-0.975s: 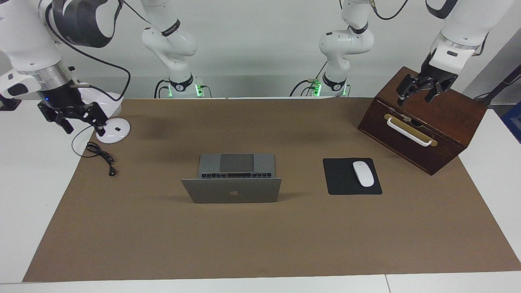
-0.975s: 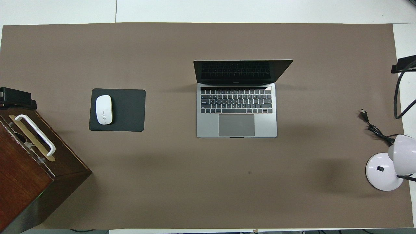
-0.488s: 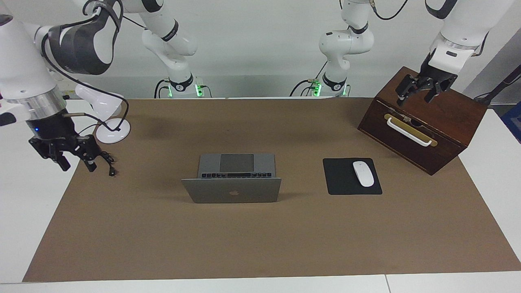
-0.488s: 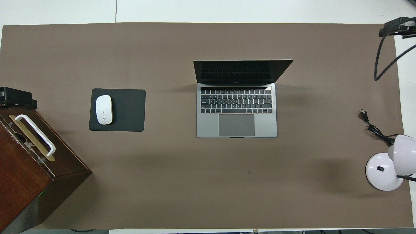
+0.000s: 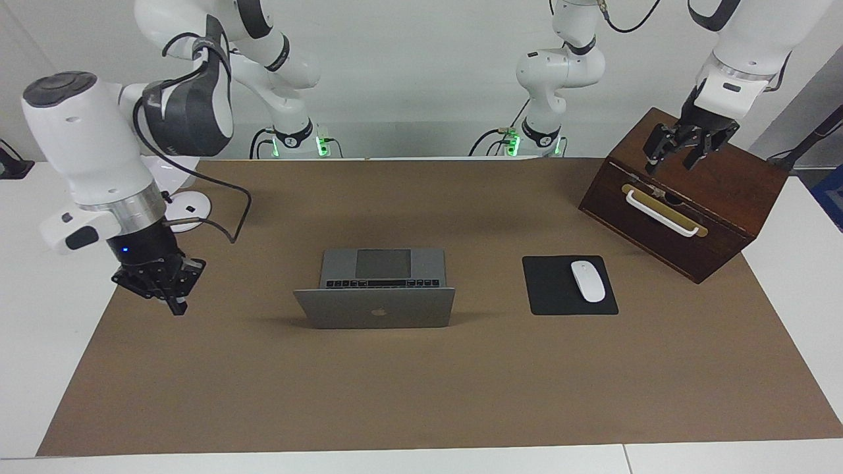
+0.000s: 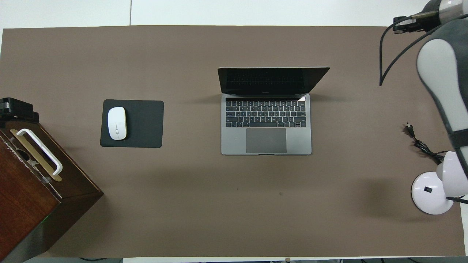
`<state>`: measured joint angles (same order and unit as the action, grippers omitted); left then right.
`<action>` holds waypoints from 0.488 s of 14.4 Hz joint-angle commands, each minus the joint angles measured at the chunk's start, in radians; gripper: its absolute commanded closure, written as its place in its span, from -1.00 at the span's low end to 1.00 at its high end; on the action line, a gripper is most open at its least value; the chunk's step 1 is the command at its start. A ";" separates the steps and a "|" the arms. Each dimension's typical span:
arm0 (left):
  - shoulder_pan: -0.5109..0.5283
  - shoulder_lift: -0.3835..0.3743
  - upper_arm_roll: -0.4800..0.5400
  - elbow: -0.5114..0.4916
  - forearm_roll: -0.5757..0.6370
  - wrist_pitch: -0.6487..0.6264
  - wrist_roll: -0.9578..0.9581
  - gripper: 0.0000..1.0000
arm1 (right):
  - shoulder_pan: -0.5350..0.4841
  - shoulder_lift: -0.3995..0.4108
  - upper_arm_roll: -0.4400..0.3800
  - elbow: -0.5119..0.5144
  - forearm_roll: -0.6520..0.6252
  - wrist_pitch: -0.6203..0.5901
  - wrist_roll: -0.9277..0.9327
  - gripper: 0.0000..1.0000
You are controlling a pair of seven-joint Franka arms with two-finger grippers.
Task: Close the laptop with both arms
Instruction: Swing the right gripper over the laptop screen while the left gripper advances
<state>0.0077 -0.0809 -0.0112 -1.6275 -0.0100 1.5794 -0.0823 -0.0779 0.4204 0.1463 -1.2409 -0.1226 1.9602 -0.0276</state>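
Note:
The silver-grey laptop (image 5: 374,307) stands open in the middle of the brown mat, its lid upright and its keyboard toward the robots; the overhead view shows its black keyboard and trackpad (image 6: 266,140). My right gripper (image 5: 168,293) hangs high over the mat at the right arm's end of the table, near the far edge and well apart from the laptop. Its arm (image 6: 438,73) crosses the overhead view. My left gripper (image 5: 681,151) is open and empty over the top of the wooden box, also seen in the overhead view (image 6: 16,109).
A dark wooden box (image 5: 718,191) with a white handle stands at the left arm's end. A black mouse pad (image 5: 550,289) with a white mouse (image 5: 587,281) lies between box and laptop. A white desk lamp (image 6: 431,193) and its black cable (image 6: 420,144) are at the right arm's end.
My right arm has swung away from the lamp, out over the mat and lower, near the far edge, and its gripper has turned. The left gripper has barely moved. The laptop is unchanged.

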 commanded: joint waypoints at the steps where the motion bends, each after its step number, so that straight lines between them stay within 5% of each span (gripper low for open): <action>1: 0.006 0.007 0.004 0.008 0.010 0.033 -0.001 1.00 | 0.084 0.005 0.001 0.028 -0.113 -0.082 0.078 1.00; 7: -0.008 -0.014 0.004 -0.066 0.010 0.142 0.126 1.00 | 0.216 0.004 0.003 -0.003 -0.176 -0.129 0.363 1.00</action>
<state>0.0076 -0.0787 -0.0081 -1.6410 -0.0100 1.6670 -0.0276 0.1216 0.4207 0.1469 -1.2320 -0.2689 1.8438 0.2621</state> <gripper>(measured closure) 0.991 0.991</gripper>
